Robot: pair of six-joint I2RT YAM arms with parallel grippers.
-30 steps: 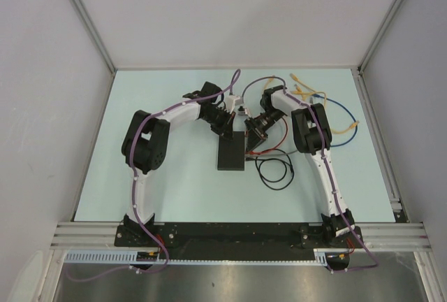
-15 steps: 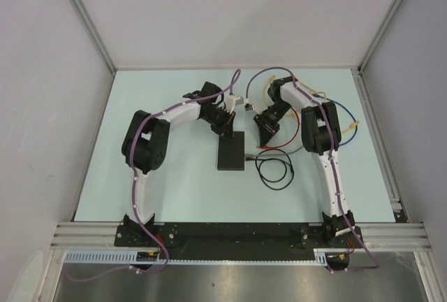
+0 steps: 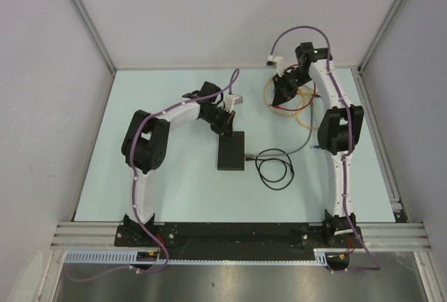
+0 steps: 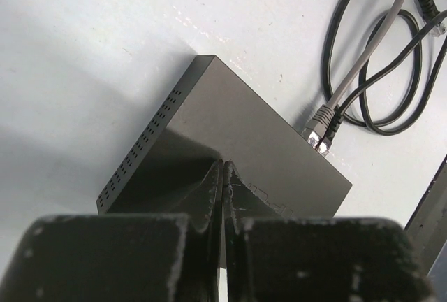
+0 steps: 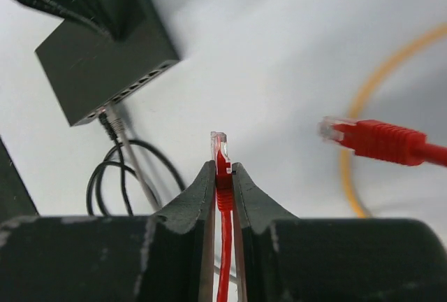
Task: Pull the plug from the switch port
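Observation:
The switch is a flat matte-black box at the table's middle; it also shows in the left wrist view and the right wrist view. My left gripper is shut, its tips pressed on the switch's top. A grey plug and a black cable still sit in the switch's ports. My right gripper is raised at the back right, shut on a red plug with a clear tip, free of the switch.
The red cable's other plug hangs to the right. Yellow and blue cables lie at the back right. Grey walls enclose the table on three sides.
My right gripper has lifted up and back to the right, away from the switch, carrying the red plug and cable with it. The left gripper has stayed on the switch.

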